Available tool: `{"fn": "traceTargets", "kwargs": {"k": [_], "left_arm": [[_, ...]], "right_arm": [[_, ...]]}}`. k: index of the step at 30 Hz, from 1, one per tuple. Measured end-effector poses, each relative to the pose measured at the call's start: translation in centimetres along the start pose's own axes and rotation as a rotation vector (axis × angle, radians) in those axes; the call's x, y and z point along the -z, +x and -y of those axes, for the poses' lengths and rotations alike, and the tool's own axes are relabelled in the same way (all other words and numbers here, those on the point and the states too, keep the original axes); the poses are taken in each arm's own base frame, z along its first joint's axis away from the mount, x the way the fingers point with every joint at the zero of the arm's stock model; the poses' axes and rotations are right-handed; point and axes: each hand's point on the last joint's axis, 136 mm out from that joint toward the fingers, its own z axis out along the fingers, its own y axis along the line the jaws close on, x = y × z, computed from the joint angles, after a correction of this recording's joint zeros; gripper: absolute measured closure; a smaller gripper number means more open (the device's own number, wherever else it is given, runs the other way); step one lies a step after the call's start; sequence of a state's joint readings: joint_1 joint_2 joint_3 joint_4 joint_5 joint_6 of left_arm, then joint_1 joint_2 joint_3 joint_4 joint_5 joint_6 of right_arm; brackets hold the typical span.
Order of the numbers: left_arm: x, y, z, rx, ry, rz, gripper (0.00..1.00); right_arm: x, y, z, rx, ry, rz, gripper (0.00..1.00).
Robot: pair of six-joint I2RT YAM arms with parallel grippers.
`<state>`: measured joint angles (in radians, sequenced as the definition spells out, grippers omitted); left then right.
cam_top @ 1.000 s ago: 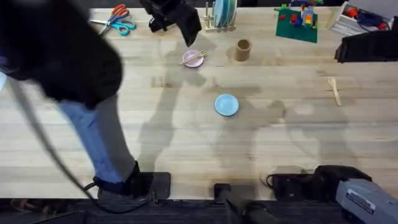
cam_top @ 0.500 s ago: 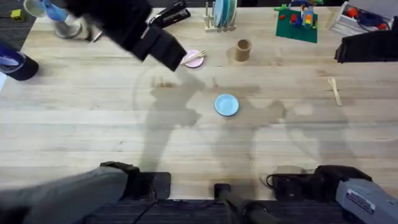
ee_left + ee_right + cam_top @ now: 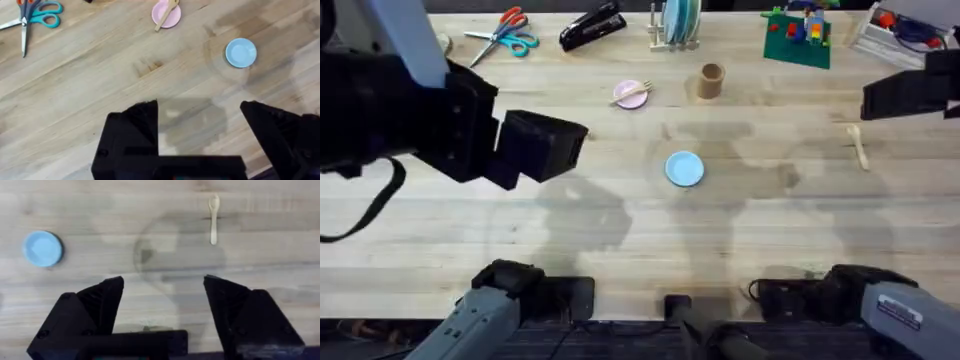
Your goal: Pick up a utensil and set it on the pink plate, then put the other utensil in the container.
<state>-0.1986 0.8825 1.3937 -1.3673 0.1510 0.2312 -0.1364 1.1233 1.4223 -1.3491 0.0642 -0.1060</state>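
The fork (image 3: pixel 634 92) is already laid across the pink plate (image 3: pixel 628 97), so the first half of the task looks done. The step in hand is judged to be fetching the spoon (image 3: pixel 859 145), which lies flat on the counter (image 3: pixel 620 230) well to the right of the blue plate (image 3: pixel 684 168), with nothing beside it. The cup (image 3: pixel 710 80) stands upright behind the blue plate, just right of the pink plate.

The right gripper (image 3: pixel 163 287) is held above the counter with its jaws wide apart and empty; the spoon is seen ahead of it, bowl end away. The left gripper (image 3: pixel 200 107) is likewise spread and empty, high over bare counter to the left of the blue plate.

For a clean pick, the right jaws are best lowered across the thin handle near its middle, then closed squarely so the spoon is lifted level
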Motion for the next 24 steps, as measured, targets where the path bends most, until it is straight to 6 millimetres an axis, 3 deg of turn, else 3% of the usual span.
{"fn": "traceTargets", "kwargs": {"k": [3, 4, 5, 6, 8, 17, 24], "left_arm": [[0.0, -0.1, -0.1, 0.003, -0.004, 0.002, 0.007], [-0.1, 0.0, -0.2, 0.004, -0.009, -0.002, 0.007], [-0.1, 0.0, -0.2, 0.004, -0.010, -0.003, 0.007], [-0.1, 0.2, -0.2, 0.005, -0.011, -0.012, 0.008], [-0.1, 0.3, -0.2, 0.006, -0.011, -0.014, 0.007], [-0.2, 0.3, -0.2, 0.007, -0.009, -0.020, 0.007], [-0.2, 0.3, -0.2, 0.007, -0.009, -0.019, 0.007]], "right_arm": [[-1.1, 0.0, 1.2, -0.017, 0.015, -0.048, 0.068], [-3.9, -0.5, 3.6, -0.065, 0.053, -0.046, 0.078], [-4.8, -0.3, 4.1, -0.076, 0.060, -0.046, 0.072], [-7.5, 1.0, 4.8, -0.097, 0.067, -0.080, 0.027], [-9.2, 1.8, 5.1, -0.098, 0.070, -0.094, 0.010], [-13.1, 1.1, 6.0, 0.031, 0.072, -0.082, 0.009], [-16.2, 1.9, 6.6, 0.025, 0.009, -0.160, 0.008]]}}
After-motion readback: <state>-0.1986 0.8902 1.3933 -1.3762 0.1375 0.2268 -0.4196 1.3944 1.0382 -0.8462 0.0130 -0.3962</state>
